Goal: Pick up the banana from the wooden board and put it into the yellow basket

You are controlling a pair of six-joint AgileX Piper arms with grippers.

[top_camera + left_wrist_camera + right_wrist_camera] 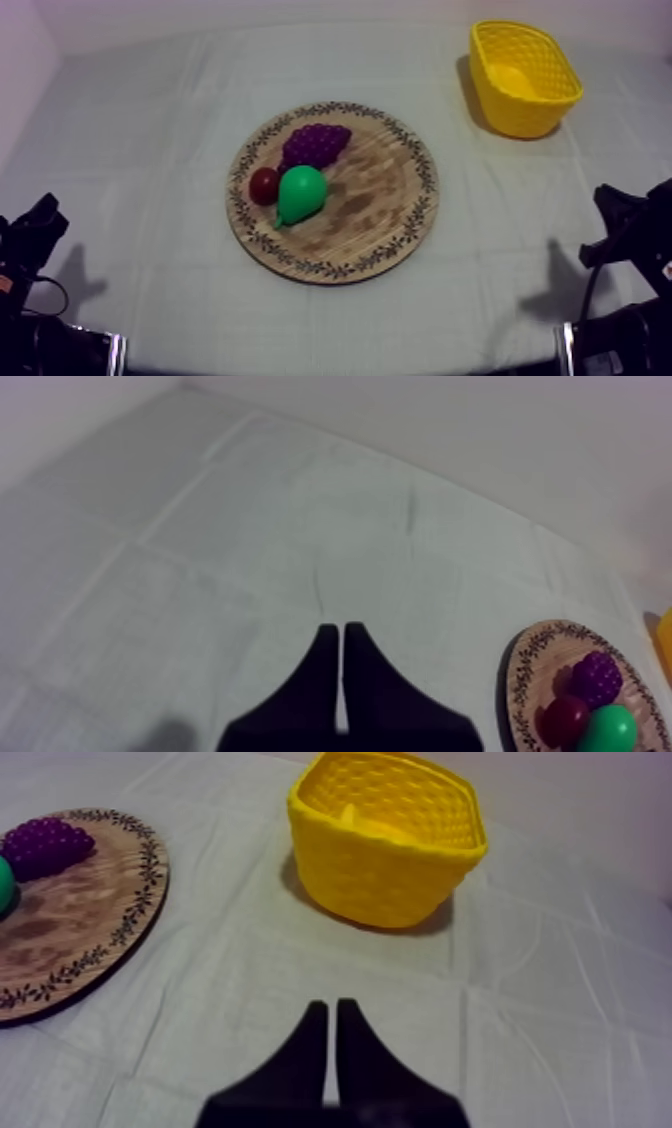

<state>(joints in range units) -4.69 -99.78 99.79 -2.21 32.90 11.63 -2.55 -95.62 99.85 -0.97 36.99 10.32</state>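
The yellow basket (524, 77) stands at the table's far right, and a smooth yellow shape, the banana (509, 79), lies inside it. The right wrist view looks over the basket (385, 862), with the banana's tip (348, 815) showing past the rim. The round wooden board (390, 220) in the middle carries no banana. My left gripper (334, 632) is shut on nothing over bare cloth, left of the board (530, 676). My right gripper (331, 1008) is also shut and holds nothing, on the near side of the basket. Both arms sit low at the front corners.
On the board's left half lie a bunch of grapes (316, 143), a small red fruit (264, 185) and a green pear (301, 193), close together. Bare cloth surrounds the board and lies between it and the basket.
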